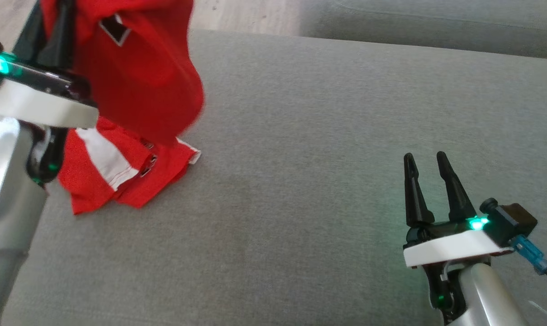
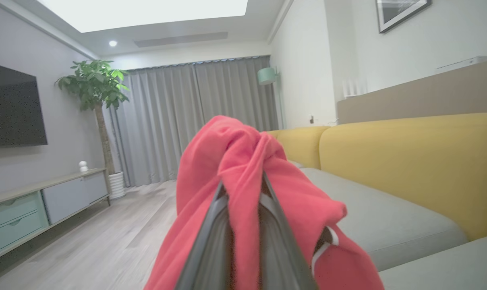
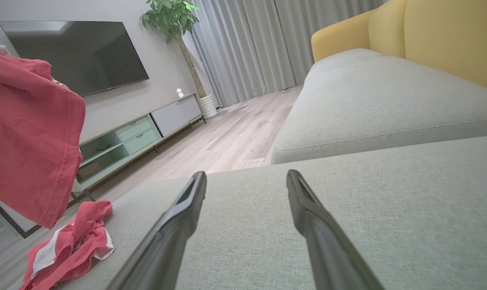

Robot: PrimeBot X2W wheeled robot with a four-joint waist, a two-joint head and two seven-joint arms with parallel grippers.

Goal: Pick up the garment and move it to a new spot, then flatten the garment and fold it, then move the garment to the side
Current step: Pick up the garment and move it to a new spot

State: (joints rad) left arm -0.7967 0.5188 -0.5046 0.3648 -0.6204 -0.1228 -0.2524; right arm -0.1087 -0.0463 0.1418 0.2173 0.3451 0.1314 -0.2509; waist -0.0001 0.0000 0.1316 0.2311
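Note:
The garment [image 1: 137, 68] is red cloth with a small black-and-white patch. Its upper part hangs bunched in the air at the upper left. Its lower end [image 1: 115, 176] hangs free; a separate red-and-white cloth lies crumpled on the grey sofa seat [image 1: 300, 136]. My left gripper [image 1: 63, 27] is shut on the garment; in the left wrist view the cloth [image 2: 235, 149] is pinched between the fingers [image 2: 211, 233] and drapes over both sides. My right gripper [image 1: 425, 156] stands open at the lower right, well clear of the cloth, with nothing between its fingers [image 3: 187, 213]. In the right wrist view the garment [image 3: 30, 133] hangs at far left.
A second grey seat cushion [image 1: 413, 22] lies behind, with a strip of wood floor [image 1: 246, 13] beyond the seat's far edge. A yellow backrest [image 2: 408, 161] rises on the right. A TV [image 3: 74, 52], low cabinet [image 3: 138, 133] and potted plant [image 2: 94, 84] stand across the room.

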